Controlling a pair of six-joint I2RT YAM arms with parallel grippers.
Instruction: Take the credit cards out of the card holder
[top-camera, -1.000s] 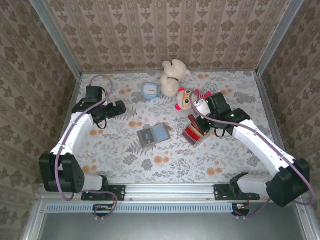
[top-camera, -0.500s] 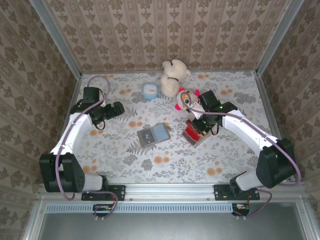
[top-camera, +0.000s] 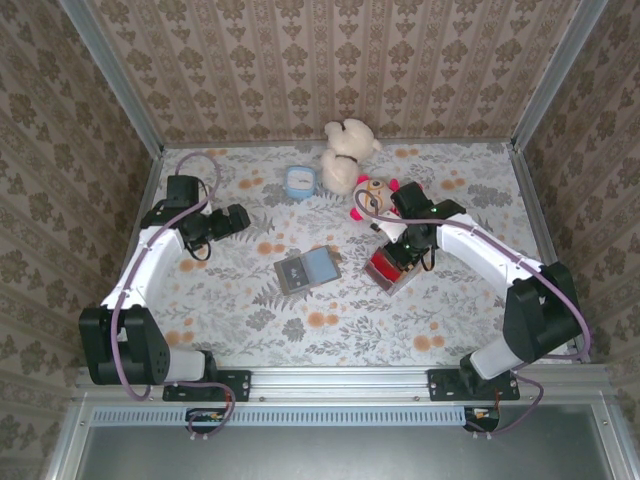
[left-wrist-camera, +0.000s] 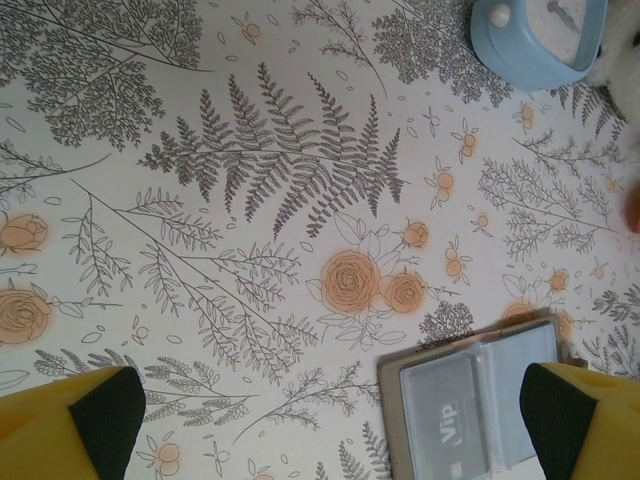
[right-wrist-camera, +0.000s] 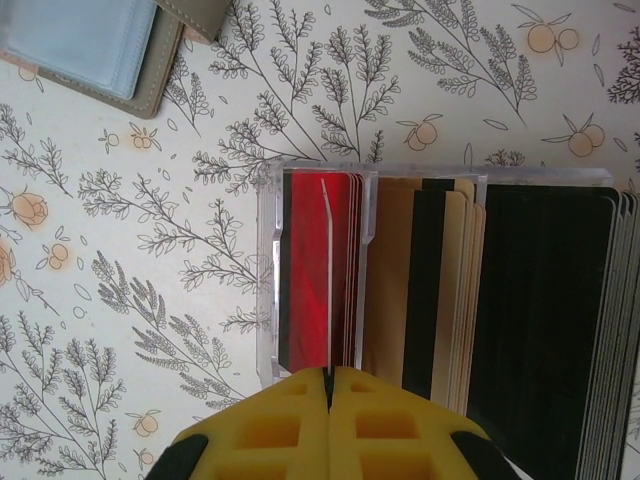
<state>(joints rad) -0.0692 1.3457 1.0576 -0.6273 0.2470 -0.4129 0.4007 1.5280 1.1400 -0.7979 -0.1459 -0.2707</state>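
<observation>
The card holder (top-camera: 292, 273) lies open flat in the middle of the table, with a light blue card (top-camera: 321, 265) in its right panel. In the left wrist view the card holder (left-wrist-camera: 392, 388) has a grey "Vip" card (left-wrist-camera: 445, 405) in a clear pocket. My left gripper (top-camera: 238, 217) hovers open to the holder's left, its jaws (left-wrist-camera: 330, 425) wide apart and empty. My right gripper (top-camera: 397, 252) is shut (right-wrist-camera: 328, 375) on a thin credit card (right-wrist-camera: 327, 270), seen edge-on. That card stands upright inside the red section of the clear tray (right-wrist-camera: 265, 290). The holder's corner (right-wrist-camera: 165, 70) shows at top left there.
The clear tray (top-camera: 384, 282) with red, tan and black cards sits right of the holder. A small light blue box (top-camera: 298, 181) (left-wrist-camera: 540, 40), a white plush bear (top-camera: 345, 150) and a small doll (top-camera: 368, 197) stand at the back. Patterned walls close in the table.
The right arm has lowered its gripper straight down over the tray's red section. The left arm and the card holder have not moved.
</observation>
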